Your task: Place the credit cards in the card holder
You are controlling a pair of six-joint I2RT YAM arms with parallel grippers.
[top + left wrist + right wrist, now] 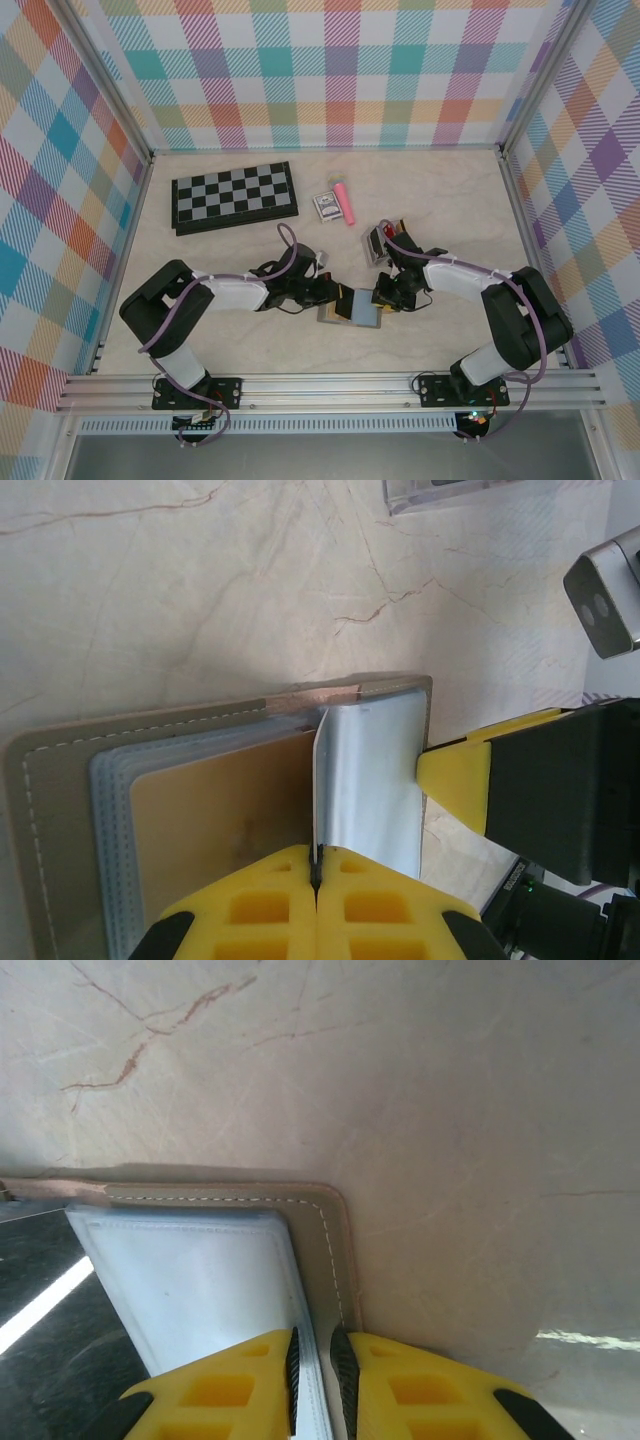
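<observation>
Flat grey-brown stitched folding card holder lies open at near centre of the table, between the arms. Left gripper is pressed together on one clear sleeve, which stands upright. Right gripper pinches the holder's right edge. A tan-yellow plastic card sits in a left pocket.

Risk: the sleeve slips or tears if pulled, and the holder could lift.

No legible writing.

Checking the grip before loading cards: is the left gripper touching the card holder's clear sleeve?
Touching. In the left wrist view, the left gripper has its jaws shut on the clear sleeve of the card holder.
</observation>
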